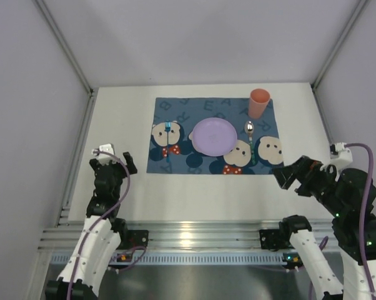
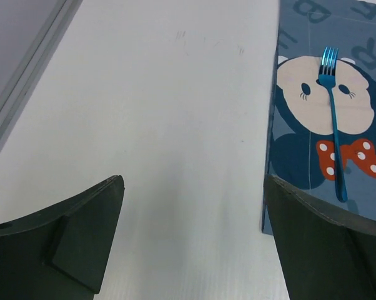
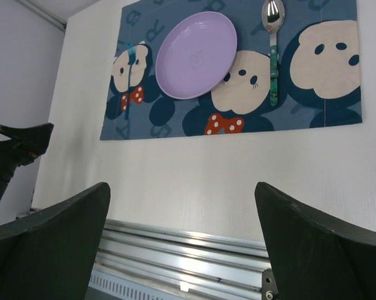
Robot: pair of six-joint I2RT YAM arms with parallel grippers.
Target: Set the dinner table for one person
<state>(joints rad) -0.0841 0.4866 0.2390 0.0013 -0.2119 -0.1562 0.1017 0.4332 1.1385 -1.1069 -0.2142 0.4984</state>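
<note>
The white dinner table (image 1: pixel 125 187) bears a blue cartoon-mouse placemat (image 1: pixel 175 164). On the placemat lie a lilac plate (image 1: pixel 215 135) in the middle, a blue fork (image 1: pixel 168 139) to its left, a spoon with a green handle (image 1: pixel 250 141) to its right, and an orange cup (image 1: pixel 259 102) at the far right corner. My left gripper (image 1: pixel 116 161) is open and empty over bare table left of the placemat; the fork (image 2: pixel 332 119) shows in its view. My right gripper (image 1: pixel 286 175) is open and empty near the placemat's near right corner; its view shows the plate (image 3: pixel 196 54) and the spoon (image 3: pixel 273 47).
A ribbed aluminium rail (image 1: pixel 194 234) runs along the table's near edge and shows in the right wrist view (image 3: pixel 194 247). Grey walls with metal frame posts (image 1: pixel 66 47) close in the left, far and right sides.
</note>
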